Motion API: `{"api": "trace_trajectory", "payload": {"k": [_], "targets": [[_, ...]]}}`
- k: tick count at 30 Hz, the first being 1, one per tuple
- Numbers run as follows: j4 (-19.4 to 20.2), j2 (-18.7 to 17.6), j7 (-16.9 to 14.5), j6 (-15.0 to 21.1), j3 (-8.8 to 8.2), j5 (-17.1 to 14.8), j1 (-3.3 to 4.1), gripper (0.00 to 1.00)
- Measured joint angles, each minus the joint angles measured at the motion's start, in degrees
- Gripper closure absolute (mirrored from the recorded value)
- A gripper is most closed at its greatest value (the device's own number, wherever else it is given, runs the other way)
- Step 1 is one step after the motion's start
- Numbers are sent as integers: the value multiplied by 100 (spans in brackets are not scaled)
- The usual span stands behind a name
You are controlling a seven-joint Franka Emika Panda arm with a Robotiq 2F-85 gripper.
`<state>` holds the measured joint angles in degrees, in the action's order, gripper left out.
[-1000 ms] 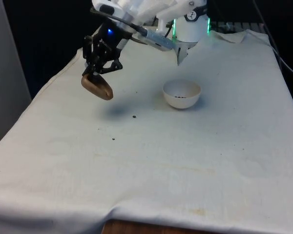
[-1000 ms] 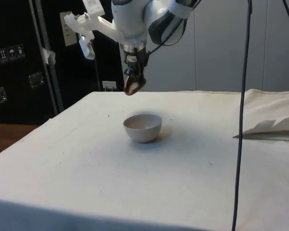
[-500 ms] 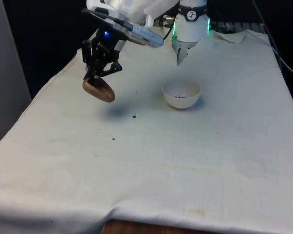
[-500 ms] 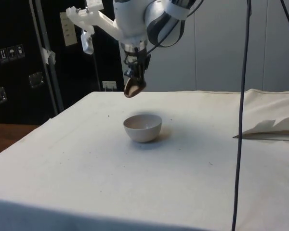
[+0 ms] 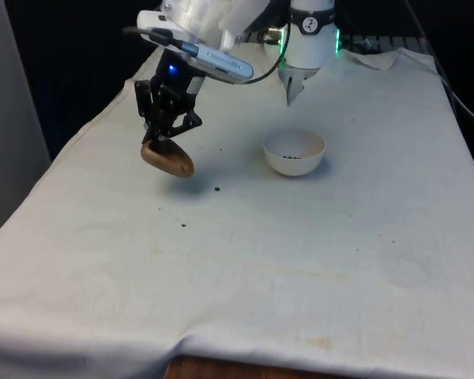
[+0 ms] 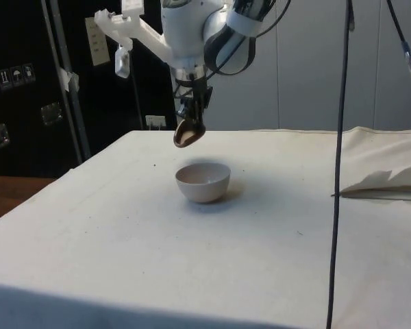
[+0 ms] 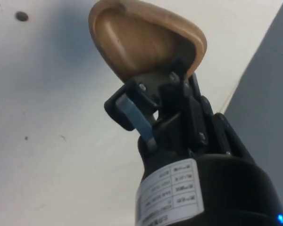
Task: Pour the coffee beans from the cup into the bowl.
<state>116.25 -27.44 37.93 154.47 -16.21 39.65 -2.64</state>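
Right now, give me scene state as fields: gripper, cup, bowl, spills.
gripper: shut on cup's rim, above the cloth
cup: wooden, tilted, held off the cloth, at the front view's left of the bowl; inside looks empty in the wrist view
bowl: white, upright, dark beans inside
spills: stray beans on cloth

In the upper middle of the frame the gripper (image 6: 190,122) pinches a brown wooden cup (image 6: 189,134), tilted and held in the air. Just below and slightly right of it, a white bowl (image 6: 203,181) sits on the white-clothed table (image 6: 260,260), apart from the cup.
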Motion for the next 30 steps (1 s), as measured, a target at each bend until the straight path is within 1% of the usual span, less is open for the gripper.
{"api": "trace_trajectory", "payload": {"k": [5, 7, 8, 13, 14, 15, 16, 19, 20, 23, 24, 28, 29, 30], "targets": [[-11, -52, -292, 46, 11, -344, 0, 100], [-11, -52, -292, 46, 11, -344, 0, 100], [-23, -92, -401, 80, 11, -470, 0, 100], [-57, -166, -676, 97, 23, -819, 0, 100], [-57, -183, -791, 97, 29, -957, 0, 100], [-57, -189, -848, 97, 29, -1026, 0, 100], [-57, -189, -848, 97, 29, -1026, 0, 100], [-57, -212, -1026, 97, 34, -1238, 0, 100], [-57, -223, -1146, 97, 34, -1387, 0, 100], [-57, -229, -1209, 97, 34, -1461, 0, 100], [-57, -241, -1346, 97, 34, -1616, 0, 100], [-57, -252, -1650, 97, 17, -1948, -6, 100], [-57, -258, -1805, 97, 11, -2120, -11, 100], [-57, -264, -1885, 97, 11, -2200, -11, 100]]}}
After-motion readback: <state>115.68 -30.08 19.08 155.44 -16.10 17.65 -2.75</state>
